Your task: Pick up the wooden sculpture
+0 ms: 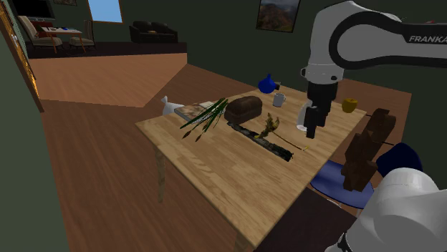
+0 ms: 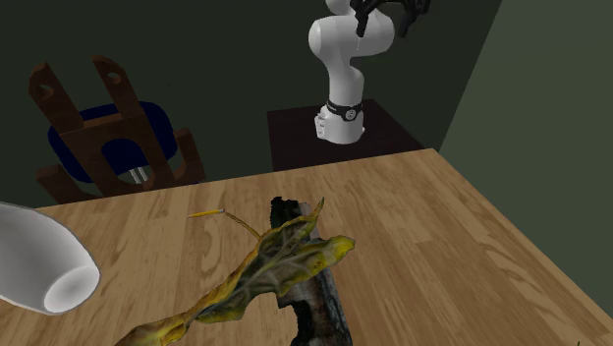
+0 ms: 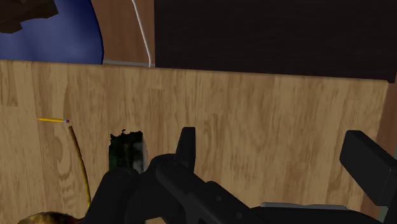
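The wooden sculpture [image 1: 261, 140] is a long, dark, bark-like stick lying flat on the light wooden table [image 1: 215, 157]. Its charred end [image 3: 126, 151] shows beside my fingers, and it lies under a dried yellow leaf [image 2: 270, 265] in the second exterior view, where its dark body [image 2: 312, 295] is close to the camera. My black gripper [image 1: 313, 129] hangs above the table, toward the shoulder view's right of the stick's near end, clear of it. In the wrist view the gripper [image 3: 277, 156] is open, its fingers [image 3: 186, 145] wide apart with only bare tabletop between them.
A yellow pencil [image 3: 54, 119] lies near the stick's end. A brown chest [image 1: 242, 109], green fronds [image 1: 208, 116], a white mug [image 1: 279, 99], a blue pot [image 1: 267, 84] and a yellow cup [image 1: 349, 104] stand farther back. A wooden chair with a blue cushion [image 1: 365, 154] is by the table's edge.
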Controlling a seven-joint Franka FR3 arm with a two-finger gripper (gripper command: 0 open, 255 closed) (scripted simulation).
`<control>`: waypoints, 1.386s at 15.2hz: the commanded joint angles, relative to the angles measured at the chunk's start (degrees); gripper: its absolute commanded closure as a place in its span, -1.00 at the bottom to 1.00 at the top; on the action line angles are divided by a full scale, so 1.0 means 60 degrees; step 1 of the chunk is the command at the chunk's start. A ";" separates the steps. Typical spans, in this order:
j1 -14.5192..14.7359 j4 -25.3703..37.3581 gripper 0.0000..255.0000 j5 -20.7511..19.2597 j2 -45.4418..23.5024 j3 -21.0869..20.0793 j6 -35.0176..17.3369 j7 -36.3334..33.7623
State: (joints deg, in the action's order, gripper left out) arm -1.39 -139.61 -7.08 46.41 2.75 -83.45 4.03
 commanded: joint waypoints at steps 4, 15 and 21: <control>-0.0057 -0.0463 -1.00 -0.0387 -0.0518 -0.0108 -0.1203 -0.0194; -0.0636 -0.0936 -1.00 -0.2320 -0.3563 -0.0459 -0.5431 -0.1505; -0.1166 -0.0291 -1.00 -0.3938 -0.5708 -0.0664 -0.7169 -0.2765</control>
State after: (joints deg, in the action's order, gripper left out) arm -7.73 -142.37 -28.74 14.53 -1.16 -124.74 -11.27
